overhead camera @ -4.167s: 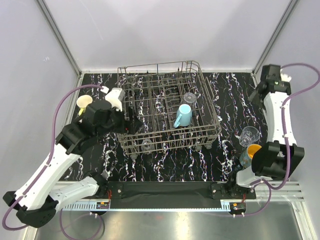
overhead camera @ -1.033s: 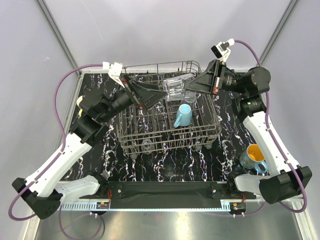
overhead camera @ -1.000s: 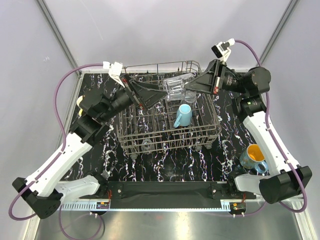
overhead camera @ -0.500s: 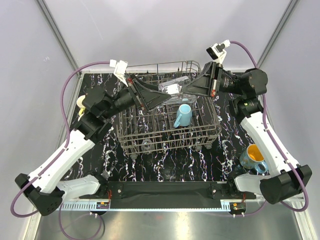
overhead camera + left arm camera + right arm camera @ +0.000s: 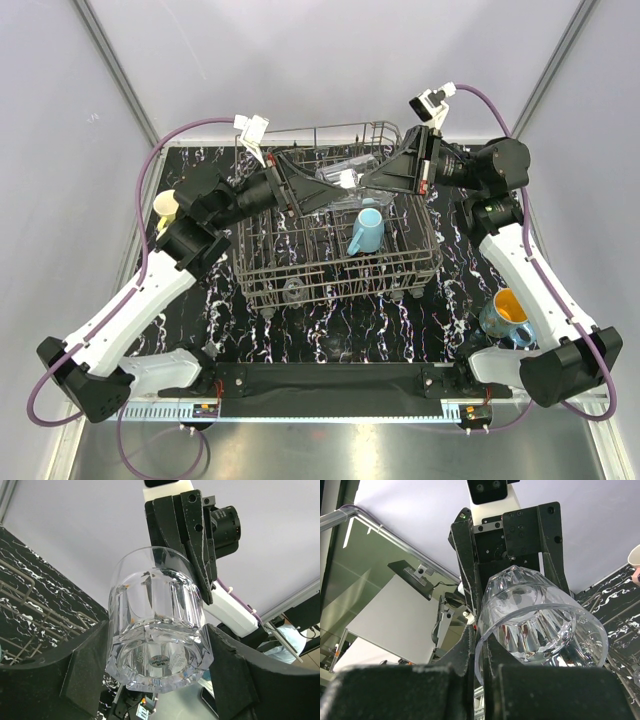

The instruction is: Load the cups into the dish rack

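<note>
A clear glass [image 5: 341,176] hangs tilted above the back of the dish rack [image 5: 402,272], held between both arms. My right gripper [image 5: 371,178] is shut on the glass's rim [image 5: 485,652], one finger inside and one outside. My left gripper [image 5: 322,186] grips the thick base of the glass [image 5: 157,630], a pad [image 5: 92,665] touching each side. A light blue mug [image 5: 366,230] stands in the rack. On the table, a teal mug with an orange inside [image 5: 507,312] sits at the right and a yellow mug [image 5: 165,205] at the left.
Two more clear glasses sit in the rack, one at the front [image 5: 292,291] and one near the back right [image 5: 380,196]. Upright tines fill the rack. Grey enclosure walls close in the table's far side and both sides.
My left jaws have closed in from wide open onto the glass's base. The glass has tilted and moved up and far left; earlier both arms were low at the table's sides.
</note>
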`<state>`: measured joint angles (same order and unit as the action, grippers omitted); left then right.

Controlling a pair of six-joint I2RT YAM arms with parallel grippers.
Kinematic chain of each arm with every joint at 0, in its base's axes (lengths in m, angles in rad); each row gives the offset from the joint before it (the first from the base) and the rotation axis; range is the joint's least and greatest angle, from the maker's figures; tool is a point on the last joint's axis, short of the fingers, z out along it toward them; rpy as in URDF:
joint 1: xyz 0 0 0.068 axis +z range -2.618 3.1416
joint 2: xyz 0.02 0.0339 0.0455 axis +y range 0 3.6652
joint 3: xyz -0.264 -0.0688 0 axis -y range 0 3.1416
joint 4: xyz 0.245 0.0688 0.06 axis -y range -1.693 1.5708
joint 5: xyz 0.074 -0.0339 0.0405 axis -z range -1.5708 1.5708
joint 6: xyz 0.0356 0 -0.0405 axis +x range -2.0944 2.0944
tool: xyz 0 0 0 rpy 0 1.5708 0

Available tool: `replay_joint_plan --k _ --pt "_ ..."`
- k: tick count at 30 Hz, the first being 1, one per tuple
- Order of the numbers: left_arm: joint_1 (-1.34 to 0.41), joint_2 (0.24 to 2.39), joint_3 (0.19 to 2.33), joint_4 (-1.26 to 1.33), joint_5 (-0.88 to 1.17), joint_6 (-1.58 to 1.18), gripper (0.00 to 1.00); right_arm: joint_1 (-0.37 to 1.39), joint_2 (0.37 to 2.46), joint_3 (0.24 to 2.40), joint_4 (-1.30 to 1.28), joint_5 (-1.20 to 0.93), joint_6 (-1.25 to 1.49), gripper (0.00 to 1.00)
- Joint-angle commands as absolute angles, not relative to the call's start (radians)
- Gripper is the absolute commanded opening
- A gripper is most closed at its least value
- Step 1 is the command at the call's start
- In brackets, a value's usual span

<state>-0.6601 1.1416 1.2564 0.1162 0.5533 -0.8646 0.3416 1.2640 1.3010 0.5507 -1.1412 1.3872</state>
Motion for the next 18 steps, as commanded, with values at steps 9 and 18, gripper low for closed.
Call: replay_joint_plan --k 9,18 --pt "-0.661 1.152 1.365 -0.076 0.511 -0.813 0.00 0.362 1.226 1.356 0.258 -1.097 1.069 0.41" --pt "-0.661 1.242 1.629 -0.654 0.211 -0.674 0.00 0.361 1.215 1.615 -0.764 -0.422 0.455 1.00"
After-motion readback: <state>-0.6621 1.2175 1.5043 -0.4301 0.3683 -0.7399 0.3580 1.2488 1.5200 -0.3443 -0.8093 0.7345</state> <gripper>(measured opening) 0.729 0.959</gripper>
